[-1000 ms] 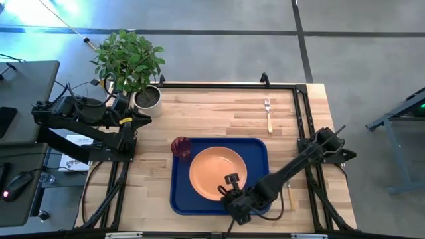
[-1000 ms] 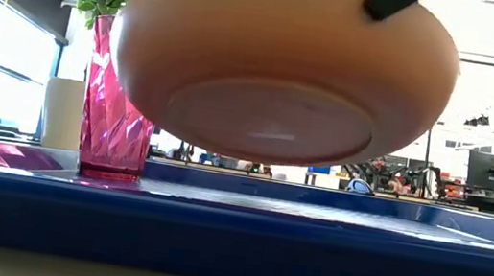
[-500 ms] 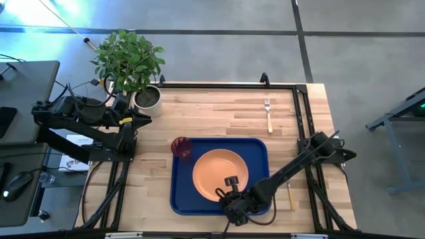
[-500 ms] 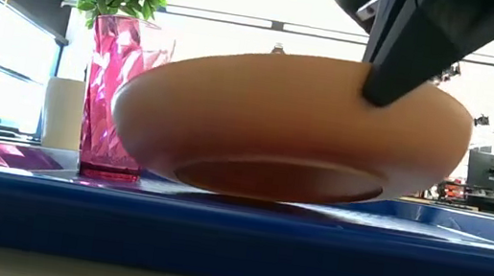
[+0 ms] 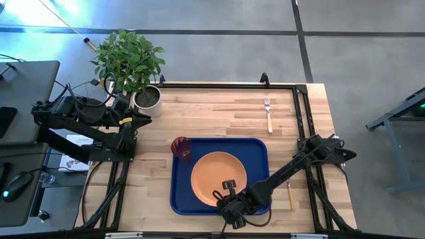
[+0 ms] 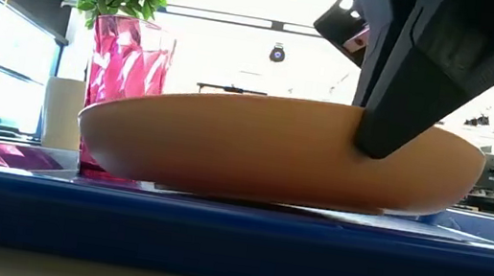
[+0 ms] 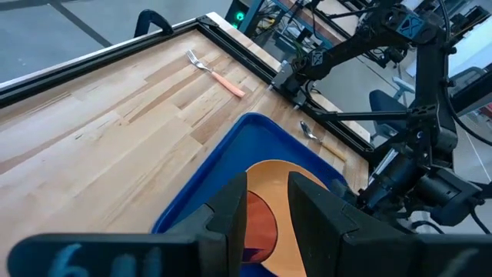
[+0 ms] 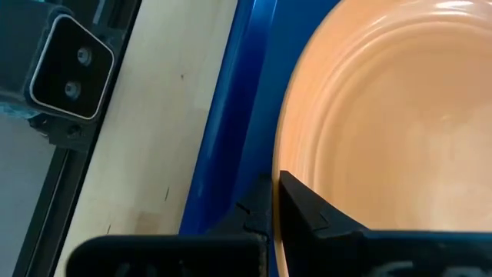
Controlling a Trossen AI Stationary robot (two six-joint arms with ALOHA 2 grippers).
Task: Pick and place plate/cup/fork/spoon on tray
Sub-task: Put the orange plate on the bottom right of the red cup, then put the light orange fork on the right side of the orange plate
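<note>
On the tray: your plate [image 5: 216, 175] sits in the middle of the blue tray [image 5: 257, 149], and in the low view its base looks flat on the tray floor, or within a hair of it.
Right gripper: your right gripper [image 5: 229, 194] is pinched on the plate's near rim, one finger [image 8: 307, 206] inside the rim and the other outside it, so it has hold of the plate.
Key relation: from that gripper the plate spreads away toward the table's far side and a touch left; you grip its edge, so I judge the release must go up and back toward the near edge, not across the plate.
Cup: the cup [image 5: 180, 147] stands upright on the tray's far-left corner, just beside the plate's rim; whether they touch I can't tell.
Fork: the fork [image 5: 268, 113] lies on bare wood beyond the tray, far right, long axis running near-to-far, tines away from you.
Spoon: the spoon [image 7: 320, 138] rests on wood just off the tray's right edge.
Nearer arm: your right arm is closer to both utensils.
Left gripper: your left gripper [image 7: 267, 211] waits above the table's left side with a narrow gap between its fingers, nothing held.
</note>
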